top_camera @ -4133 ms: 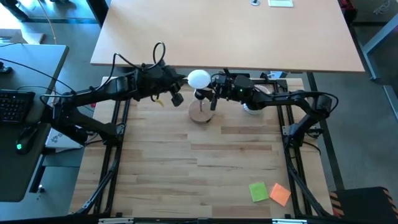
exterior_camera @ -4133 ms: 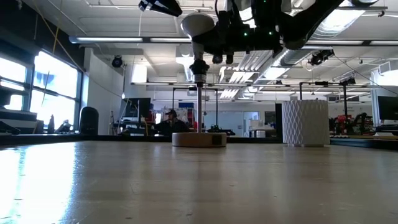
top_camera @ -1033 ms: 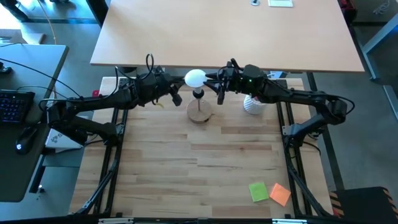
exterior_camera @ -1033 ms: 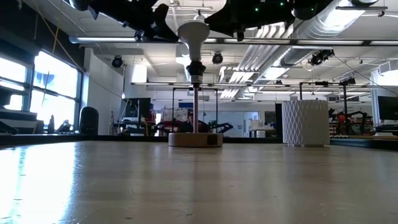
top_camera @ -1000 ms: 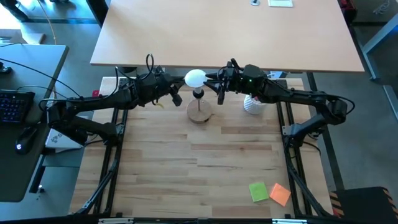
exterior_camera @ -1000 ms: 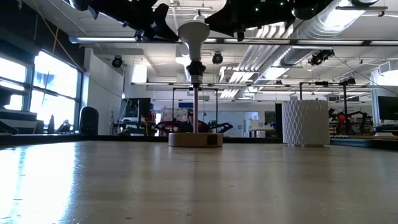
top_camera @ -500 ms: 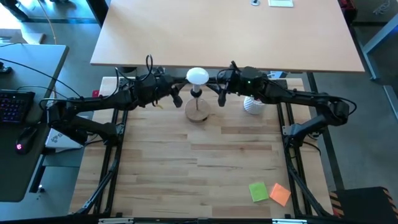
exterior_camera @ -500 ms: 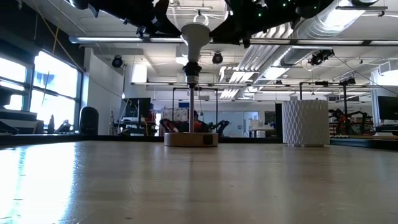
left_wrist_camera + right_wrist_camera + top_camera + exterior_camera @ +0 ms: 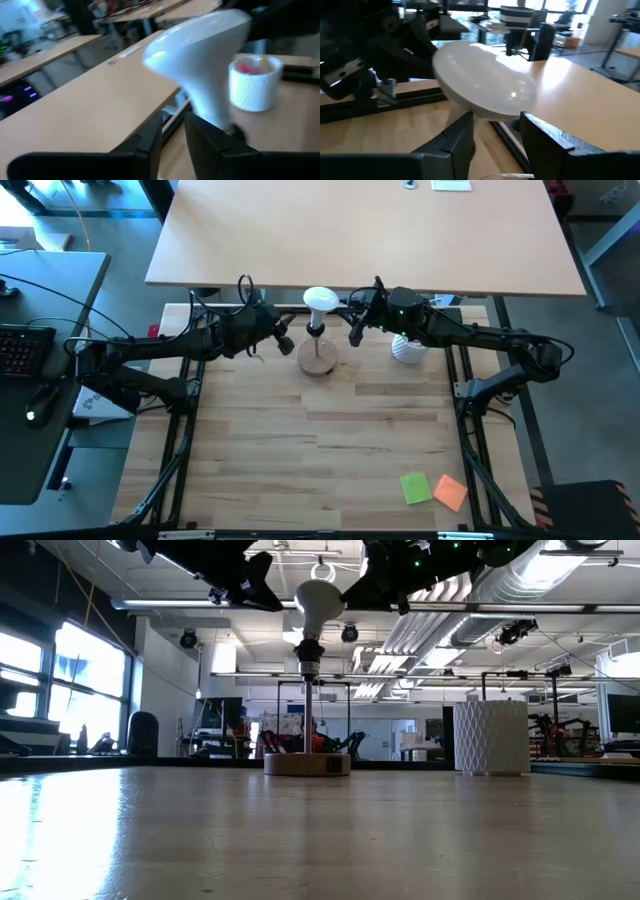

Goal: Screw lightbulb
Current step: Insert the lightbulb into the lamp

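The white lightbulb [image 9: 320,300] stands with its screw end in the black socket [image 9: 310,665] on top of the lamp's thin stem. Its round head [image 9: 318,605] leans slightly off the stem's line. The round wooden lamp base [image 9: 318,360] rests flat on the table. My left gripper [image 9: 283,340] stands open at bulb height on the bulb's left, with nothing between its narrowly parted fingers [image 9: 150,140]. My right gripper [image 9: 353,332] stands open on the bulb's right. The high view shows a small gap between my left gripper and the bulb.
A white ribbed cup [image 9: 408,350] with pink items stands right of the lamp, under my right arm. Green [image 9: 416,488] and orange [image 9: 451,492] paper squares lie near the table's front right. A large light-wood table [image 9: 360,230] lies beyond the far edge.
The bulb's head has swung a little toward the table's right, while the lamp base has slid slightly toward the left. Both wrists have turned and moved a little. In the low view the bulb's round head now shows clear of the grippers.
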{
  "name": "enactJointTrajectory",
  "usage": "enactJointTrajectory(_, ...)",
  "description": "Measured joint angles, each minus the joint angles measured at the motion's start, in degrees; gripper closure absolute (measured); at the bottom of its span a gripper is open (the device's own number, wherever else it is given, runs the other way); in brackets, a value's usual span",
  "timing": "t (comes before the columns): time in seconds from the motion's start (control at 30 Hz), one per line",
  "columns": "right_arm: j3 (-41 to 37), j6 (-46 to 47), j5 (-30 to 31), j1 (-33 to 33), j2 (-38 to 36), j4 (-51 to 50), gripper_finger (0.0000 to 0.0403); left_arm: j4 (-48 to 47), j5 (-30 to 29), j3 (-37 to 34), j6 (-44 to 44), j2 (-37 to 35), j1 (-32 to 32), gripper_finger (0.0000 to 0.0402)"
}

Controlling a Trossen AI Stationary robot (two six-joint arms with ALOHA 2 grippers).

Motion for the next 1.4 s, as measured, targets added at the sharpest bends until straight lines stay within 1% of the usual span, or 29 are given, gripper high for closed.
enactJointTrajectory(0.07, 0.0, 0.8, 1.8, -0.3, 0.0, -0.9, 0.0247, -0.1, -0.4, 0.0, -0.1, 0.0, 1.7, 0.0324)
enactJointTrajectory(0.1, 0.0, 1.1, 2.2, -0.8, 0.0, -1.6, 0.0247, 0.1, 0.8, 0.0, -0.2, 0.0, 2.8, 0.0326)
enactJointTrajectory(0.23, 0.1, 2.2, 2.6, -3.1, 0.2, -3.5, 0.0247, 2.9, 10.3, 0.0, -2.3, 0.1, 7.7, 0.0345)
enactJointTrajectory(0.37, 0.1, 3.9, 2.6, -5.3, 0.6, -2.7, 0.0247, 8.0, 17.3, 0.0, -2.9, 1.2, 11.2, 0.0370)
enactJointTrajectory(0.43, 0.1, 4.7, 2.0, -5.7, 0.7, -1.5, 0.0247, 10.6, 19.7, 0.0, -3.0, 2.2, 11.8, 0.0381)
enactJointTrajectory(0.53, 0.1, 4.9, -1.8, -6.0, 0.8, 0.2, 0.0247, 12.7, 21.8, 0.0, -3.3, 3.3, 11.8, 0.0394)
enactJointTrajectory(0.63, 0.2, 6.2, -3.7, -5.5, 0.9, 0.8, 0.0247, 12.8, 21.9, 0.0, -3.3, 3.9, 11.1, 0.0400)
enactJointTrajectory(0.87, 0.2, 5.8, -3.3, -3.9, 0.9, 1.7, 0.0247, 12.4, 20.9, 0.0, -3.3, 3.3, 9.1, 0.0401)
enactJointTrajectory(1.0, 0.2, 5.8, -3.7, -3.8, 0.9, 1.9, 0.0247, 10.6, 19.8, 0.0, -3.0, 2.1, 8.3, 0.0401)
enactJointTrajectory(1.17, 0.2, 4.4, -9.0, -3.5, 0.9, 3.4, 0.0247, 7.1, 17.9, 0.0, -2.7, 0.3, 7.2, 0.0401)
enactJointTrajectory(1.4, 0.2, 4.3, -9.4, -3.2, 0.9, 4.7, 0.0247, 5.3, 15.3, 0.0, -2.7, -0.2, 6.5, 0.0401)
